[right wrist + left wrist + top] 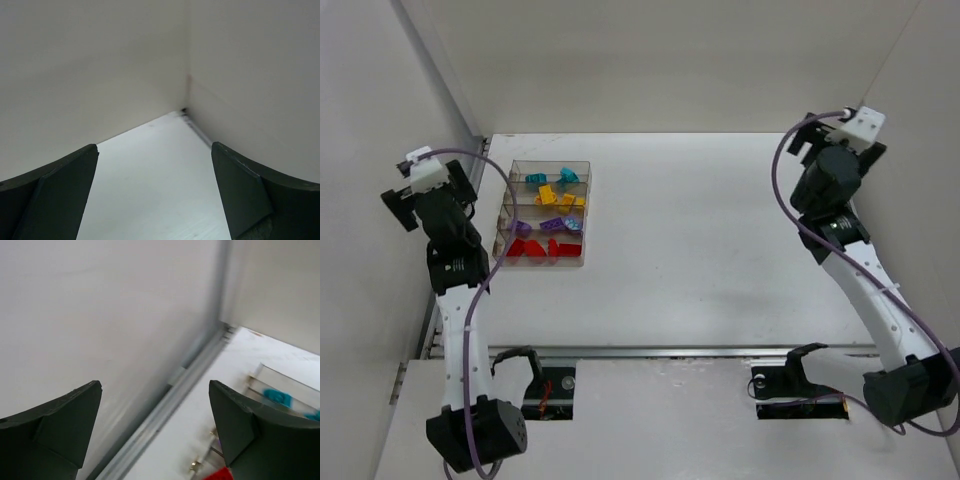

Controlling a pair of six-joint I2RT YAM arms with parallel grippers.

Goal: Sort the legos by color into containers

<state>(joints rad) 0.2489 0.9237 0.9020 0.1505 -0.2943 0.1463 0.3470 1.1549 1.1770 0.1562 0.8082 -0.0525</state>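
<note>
Legos (552, 224) by colour in the containers (587, 210); left gripper (155, 390), right gripper (155, 147) wide, empty.

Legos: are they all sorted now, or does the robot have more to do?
Done: in the organizer box, the teal bricks, yellow bricks, purple bricks and red bricks each lie in their own compartment. In hand: nothing; the left gripper and right gripper are open and empty. Left: probably nothing, since no brick shows outside the box.
</note>
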